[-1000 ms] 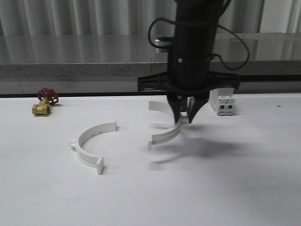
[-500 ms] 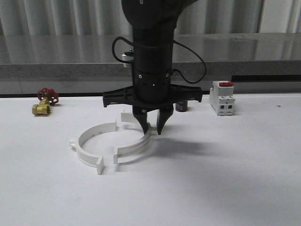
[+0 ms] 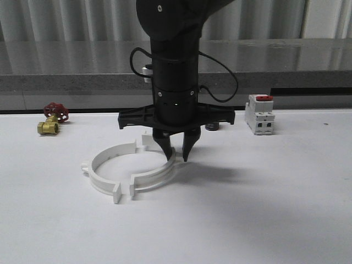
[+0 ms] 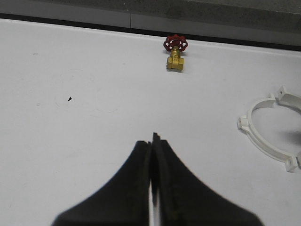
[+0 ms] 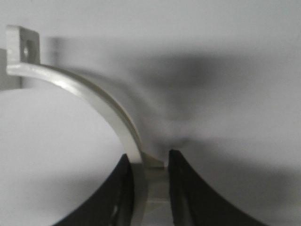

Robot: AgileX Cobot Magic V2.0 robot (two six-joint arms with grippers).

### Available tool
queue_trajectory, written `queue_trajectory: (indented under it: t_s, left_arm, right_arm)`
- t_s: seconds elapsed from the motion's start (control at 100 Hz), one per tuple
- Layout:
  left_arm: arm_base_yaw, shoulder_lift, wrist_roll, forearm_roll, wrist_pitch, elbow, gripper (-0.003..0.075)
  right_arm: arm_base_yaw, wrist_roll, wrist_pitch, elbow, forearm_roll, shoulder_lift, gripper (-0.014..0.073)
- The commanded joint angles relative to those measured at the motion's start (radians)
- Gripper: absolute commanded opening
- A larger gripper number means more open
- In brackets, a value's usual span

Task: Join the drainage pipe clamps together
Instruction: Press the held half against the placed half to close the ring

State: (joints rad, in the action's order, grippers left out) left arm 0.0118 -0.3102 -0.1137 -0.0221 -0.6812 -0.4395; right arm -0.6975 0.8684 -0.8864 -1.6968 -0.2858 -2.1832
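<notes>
Front view: right tool (image 3: pixel 176 153) grips the right clamp half (image 3: pixel 159 175) on the table (image 3: pixel 264 209), flanges nearly meeting the left half (image 3: pixel 104 170) — next, press them together. Left tool (image 4: pixel 153 155) closed, empty.

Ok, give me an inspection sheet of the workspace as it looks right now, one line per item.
Surface: white table, bare at the front.
Job's things: left clamp half lies flat; right clamp half faces it. Their front flanges sit close with a small gap; rear ends look near or touching, hard to tell.
Clutter: brass valve with red handwheel at far left; white breaker with red top at far right; small dark object behind the arm.
Grippers: right tool closed on the right clamp half's side tab; left tool shut, holding nothing, above bare table.
Cables: black cable looped along the right arm.
Surroundings: grey ledge and corrugated wall behind.
</notes>
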Motion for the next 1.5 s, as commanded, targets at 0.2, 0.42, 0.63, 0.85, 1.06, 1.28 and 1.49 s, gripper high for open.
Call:
queue_trajectory:
  t_s: [0.2, 0.42, 0.63, 0.85, 1.06, 1.28, 1.49]
  left_arm:
    - [-0.001, -0.007, 0.000, -0.006, 0.072, -0.026, -0.0021]
    - [-0.001, -0.007, 0.000, -0.006, 0.072, -0.026, -0.0020]
    - [-0.001, -0.007, 0.000, -0.006, 0.072, -0.026, -0.0020]
    - [-0.001, -0.007, 0.000, -0.006, 0.072, -0.026, -0.0020]
    - [-0.001, -0.007, 0.000, -0.006, 0.072, -0.026, -0.0020]
    - [-0.001, -0.007, 0.000, -0.006, 0.072, -0.026, -0.0020]
    - [-0.001, -0.007, 0.000, -0.006, 0.072, -0.026, -0.0020]
  right_arm:
    - [-0.008, 0.043, 0.020, -0.031, -0.027, 0.046, 0.0112]
    - [-0.008, 0.050, 0.025, -0.031, -0.012, 0.043, 0.0112]
    - [-0.008, 0.050, 0.026, -0.031, 0.020, 0.043, 0.0112]
    - [-0.008, 0.050, 0.022, -0.031, 0.029, 0.043, 0.0112]
    - [-0.008, 0.049, 0.018, -0.031, 0.035, 0.043, 0.0116]
    - [-0.008, 0.044, 0.019, -0.031, 0.037, 0.043, 0.0256]
    - [-0.008, 0.044, 0.020, -0.031, 0.037, 0.043, 0.0351]
